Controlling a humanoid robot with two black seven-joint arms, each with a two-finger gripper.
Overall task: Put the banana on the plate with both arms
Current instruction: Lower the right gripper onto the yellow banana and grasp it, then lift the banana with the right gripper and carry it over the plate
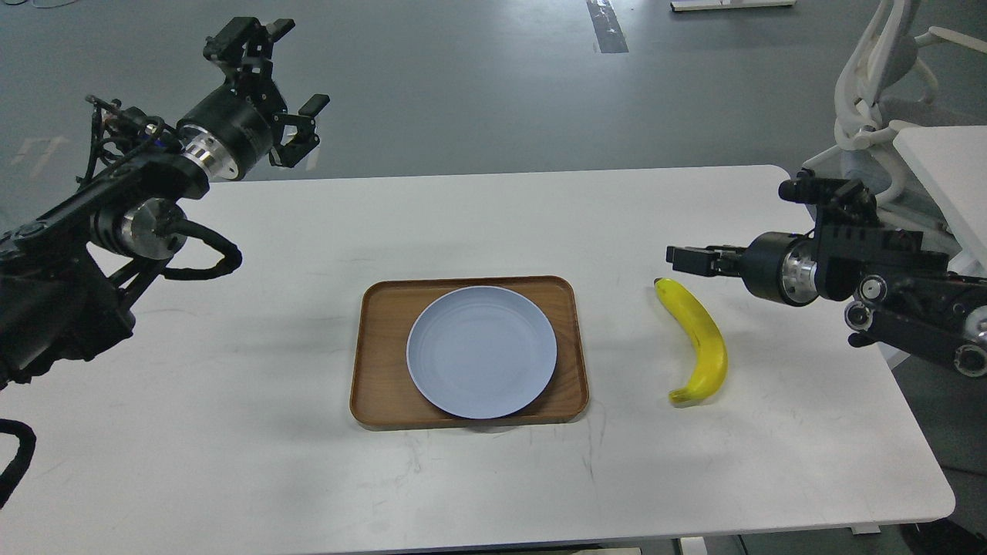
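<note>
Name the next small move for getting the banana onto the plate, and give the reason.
Probably lower the right gripper onto the banana. It hovers just beyond the banana's far tip, holding nothing, while the left gripper is raised far off. The plate sits bare on the wooden tray.

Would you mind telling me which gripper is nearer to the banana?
The right gripper, just above the banana's far tip. The left gripper is raised far off, past the plate.

I count one banana (698, 339), one plate (481, 351), one wooden tray (378, 362), two white tables (231, 462), one white chair (879, 92) and my two grippers, the left gripper (281, 85) and the right gripper (690, 260).
</note>
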